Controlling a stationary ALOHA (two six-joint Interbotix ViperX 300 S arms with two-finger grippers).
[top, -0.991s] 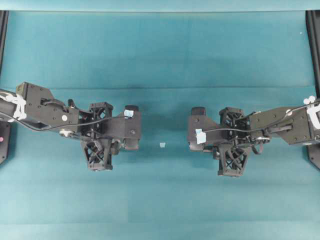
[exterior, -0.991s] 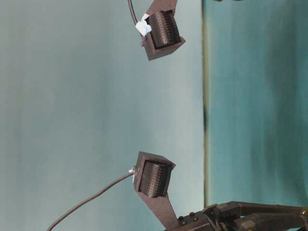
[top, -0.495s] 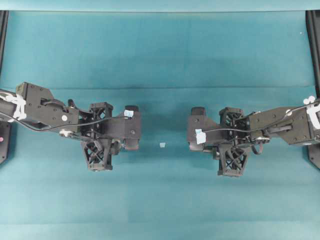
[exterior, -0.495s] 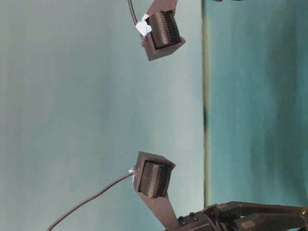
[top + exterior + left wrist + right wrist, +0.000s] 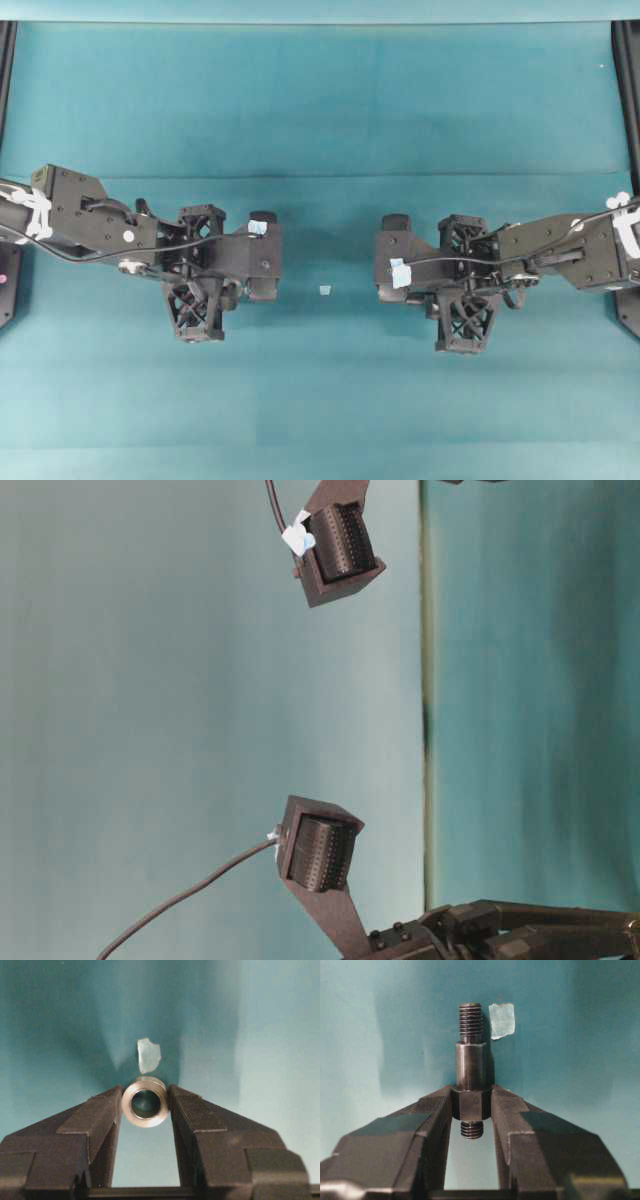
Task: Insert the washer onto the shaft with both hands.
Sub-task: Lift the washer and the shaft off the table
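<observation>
In the left wrist view the washer (image 5: 145, 1102), a small grey metal ring, sits pinched between the fingertips of my left gripper (image 5: 146, 1091), its hole facing the camera. The right wrist view shows the shaft (image 5: 471, 1065), dark and stepped with threaded ends. My right gripper (image 5: 471, 1089) is shut on its hexagonal section, and the thin threaded end points away from the camera. From overhead, the left gripper (image 5: 265, 258) and right gripper (image 5: 393, 258) face each other across a gap, and the washer is hidden there, the shaft only partly.
A pale blue tape square (image 5: 325, 290) lies on the teal table (image 5: 320, 400) between the grippers; this tape square (image 5: 148, 1055) also shows beyond the washer and beside the shaft tip (image 5: 501, 1020). At table level two black ribbed wrist cameras hang above the surface.
</observation>
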